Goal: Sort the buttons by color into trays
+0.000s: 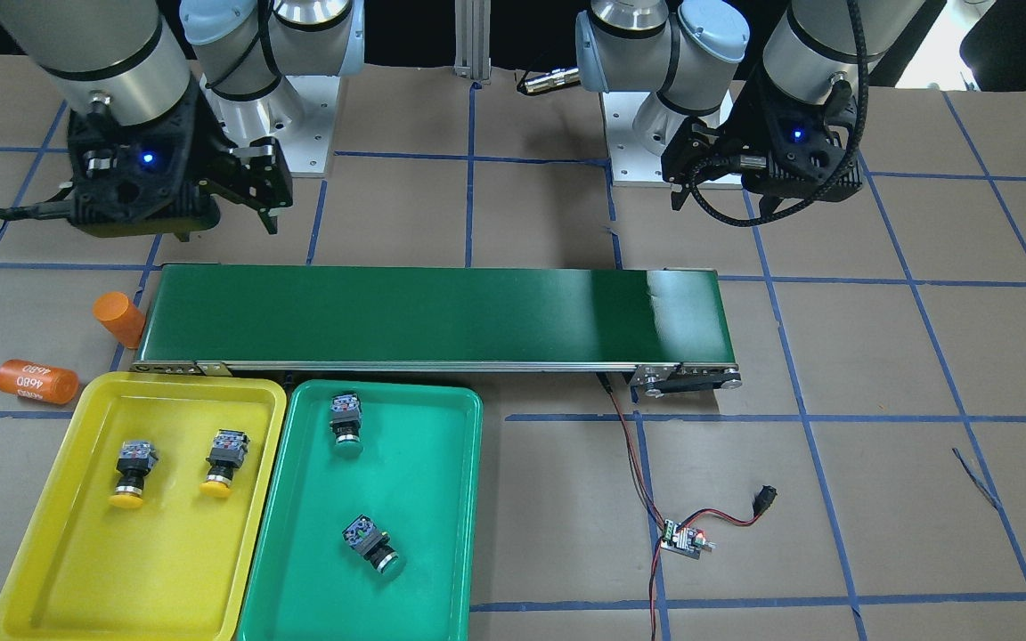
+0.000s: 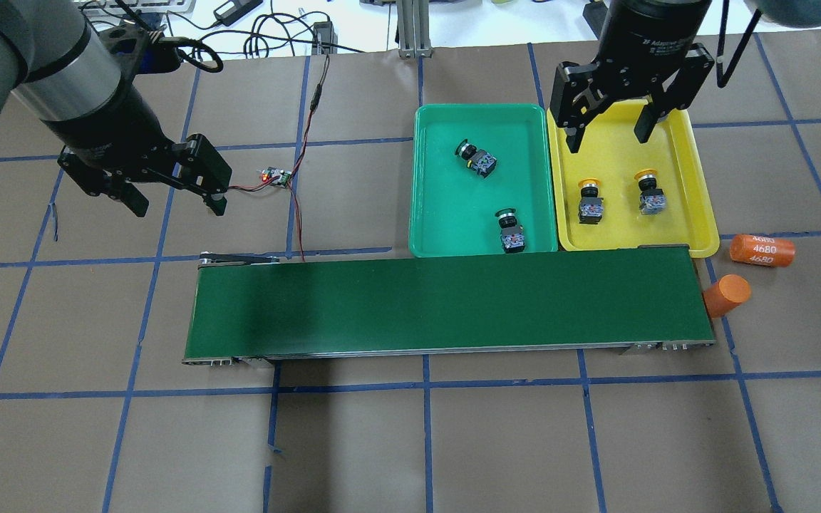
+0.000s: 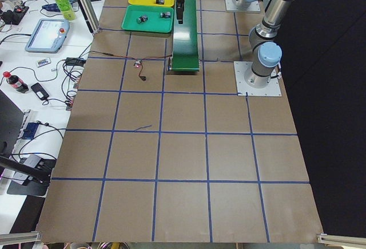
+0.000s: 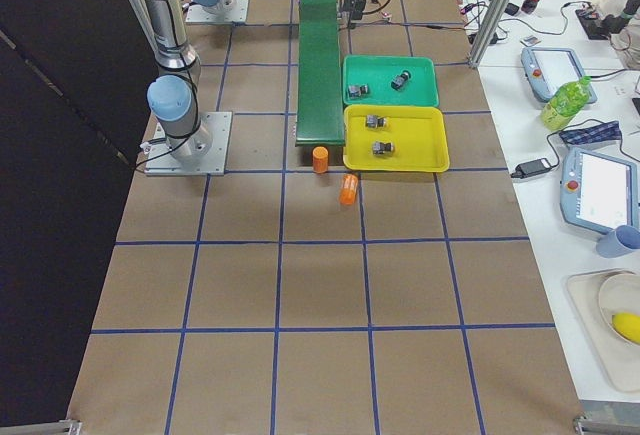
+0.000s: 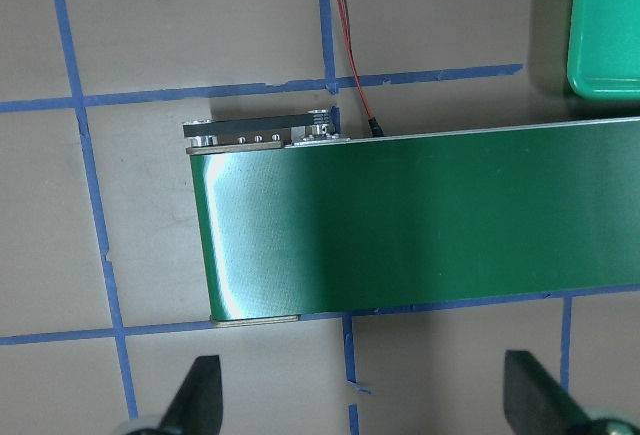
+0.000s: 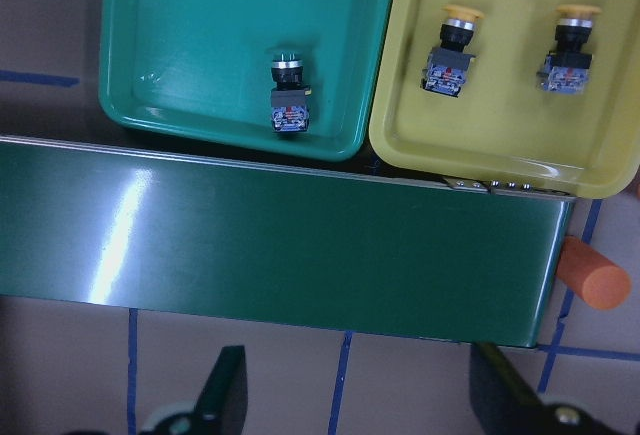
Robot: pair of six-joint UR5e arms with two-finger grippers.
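Left gripper: fingers spread wide and empty, suspended above the brown paper-covered table past the left end of the long dark-green conveyor belt.

Teal-green shallow plastic tray: holds both green-capped black push-buttons, lying on their sides and apart.

Bright yellow shallow plastic tray, just beside the teal one: holds both yellow-capped black push-buttons, side by side.

Right gripper: fingers wide apart and empty, raised and contacting nothing.

Two orange cylinders sit on the table right of the yellow tray.
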